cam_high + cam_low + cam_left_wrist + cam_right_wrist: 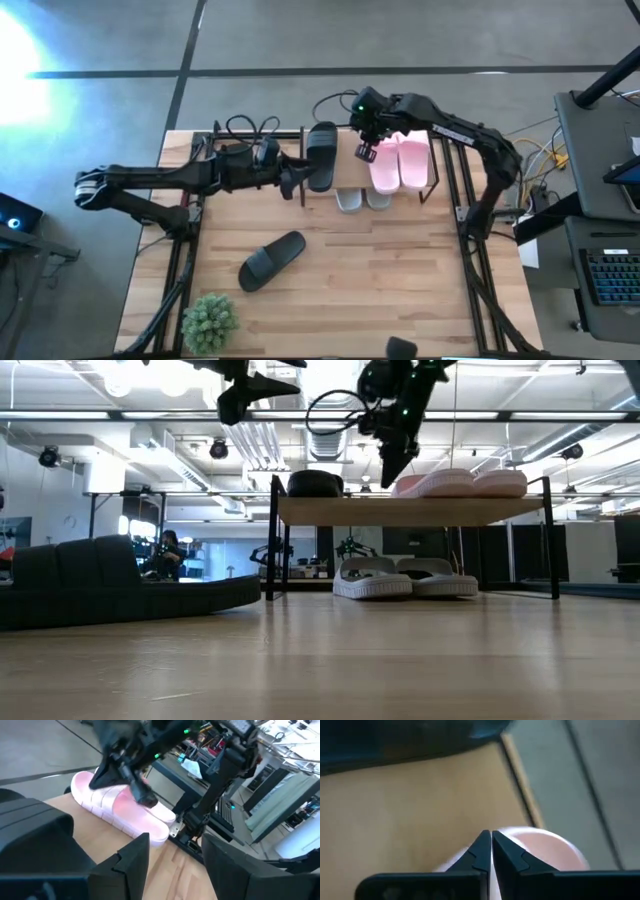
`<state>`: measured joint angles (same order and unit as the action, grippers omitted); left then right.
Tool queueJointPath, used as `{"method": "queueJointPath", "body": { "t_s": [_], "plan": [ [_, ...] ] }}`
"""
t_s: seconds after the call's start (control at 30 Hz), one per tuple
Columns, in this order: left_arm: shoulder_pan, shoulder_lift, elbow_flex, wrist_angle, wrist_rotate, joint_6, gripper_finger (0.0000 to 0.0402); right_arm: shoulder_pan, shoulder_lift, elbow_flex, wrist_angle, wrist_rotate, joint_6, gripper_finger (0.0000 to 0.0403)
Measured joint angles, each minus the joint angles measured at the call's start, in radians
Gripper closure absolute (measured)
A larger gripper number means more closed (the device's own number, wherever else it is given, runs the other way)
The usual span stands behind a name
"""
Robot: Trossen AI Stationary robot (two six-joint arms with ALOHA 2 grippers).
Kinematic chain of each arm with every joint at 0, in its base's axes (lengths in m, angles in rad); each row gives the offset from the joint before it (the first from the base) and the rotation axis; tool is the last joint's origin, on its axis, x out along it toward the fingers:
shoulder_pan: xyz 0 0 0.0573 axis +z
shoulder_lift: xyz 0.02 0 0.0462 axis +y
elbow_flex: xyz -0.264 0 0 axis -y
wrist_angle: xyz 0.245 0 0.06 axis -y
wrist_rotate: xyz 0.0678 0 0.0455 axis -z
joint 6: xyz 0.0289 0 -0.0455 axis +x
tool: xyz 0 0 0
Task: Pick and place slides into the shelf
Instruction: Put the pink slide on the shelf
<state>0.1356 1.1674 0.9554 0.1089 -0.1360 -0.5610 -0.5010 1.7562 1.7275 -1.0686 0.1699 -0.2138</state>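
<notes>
The shelf (350,168) stands at the table's far side. On its top plank lie one black slide (321,152) and the pink pair (400,165). The light grey pair (405,578) rests on the lower tier, heels sticking out toward the near edge. A second black slide (272,260) lies sole-down on the table's middle left. My left gripper (172,865) is open and hovers at the shelf's near left corner, beside the black slide. My right gripper (491,840) is shut and points down between the black slide and the pink pair. My right gripper comes from above with shut fingertips (386,475) right at the left pink slide's outer edge (540,845), just over the top plank. Whether it touches the slide, I cannot tell.
A green potted plant (210,322) stands at the near left corner, and a dark object (402,348) sits at the near edge. Cables (250,128) hang in loops at my grippers. Bare table stretches between the shelf and the near edge, right of the loose black slide.
</notes>
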Motion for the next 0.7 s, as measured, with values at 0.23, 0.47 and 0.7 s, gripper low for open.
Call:
{"method": "queueJointPath", "body": {
  "t_s": [0.23,0.47,0.7],
  "plan": [
    [0.0,-0.037,0.0,-0.029,0.0,0.0,0.0236,-0.031,0.084,0.054,-0.092,-0.069,-0.04,0.0394],
    [0.0,-0.042,0.0,-0.086,-0.002,0.0,0.0236,-0.047,0.068,0.045,-0.133,-0.042,-0.033,0.0394],
    [0.0,-0.037,0.0,-0.097,-0.003,0.0,0.0236,-0.049,0.049,0.042,-0.186,-0.038,-0.014,0.0394]
  ]
}}
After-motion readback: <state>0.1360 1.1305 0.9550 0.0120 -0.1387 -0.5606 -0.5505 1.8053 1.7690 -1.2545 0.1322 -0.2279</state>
